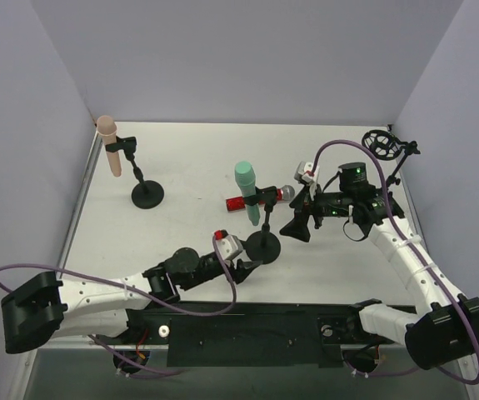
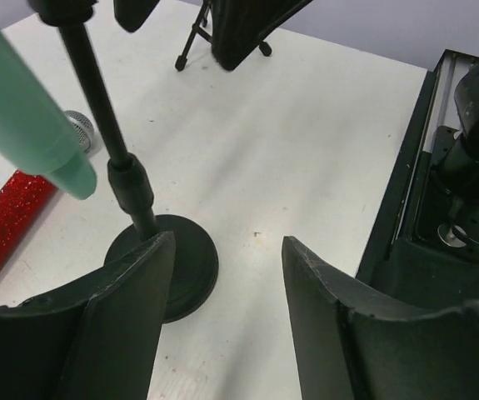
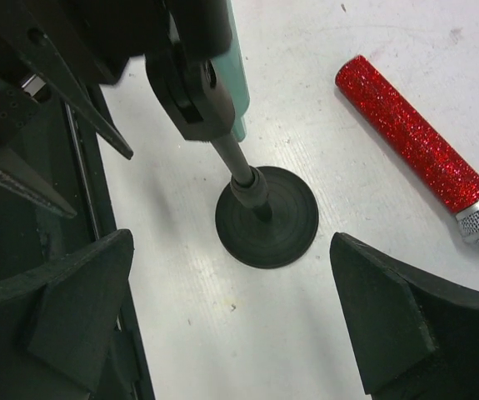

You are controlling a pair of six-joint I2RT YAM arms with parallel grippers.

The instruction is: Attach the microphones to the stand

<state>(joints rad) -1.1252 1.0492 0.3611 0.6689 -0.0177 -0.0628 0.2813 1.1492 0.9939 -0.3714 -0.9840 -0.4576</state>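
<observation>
Pink microphone (image 1: 108,148): clipped upright in the stand (image 1: 147,194) at 10 o'clock on the table (image 1: 189,158), head up.
Green microphone (image 1: 248,190): at the table's centre, in the clip of the middle stand (image 1: 263,247), tilted with its head toward 12 o'clock.
Red microphone (image 1: 237,202): not mounted. It lies flat on the table just at 12 o'clock of the middle stand's base, silver head pointing to 3 o'clock. From above, the green microphone crosses over it.
Empty stand (image 1: 386,143): at 2 o'clock on the table, well apart from the others, its round clip holding nothing.
Left gripper (image 1: 243,267): at 8 o'clock of the middle stand's base and just beside it. Its jaws are released, with bare table between the fingers (image 2: 131,317). No finger touches the base.
Right gripper (image 1: 299,223): at 2 o'clock of that base, near the red microphone's head, jaws spread wide and grasping nothing.
</observation>
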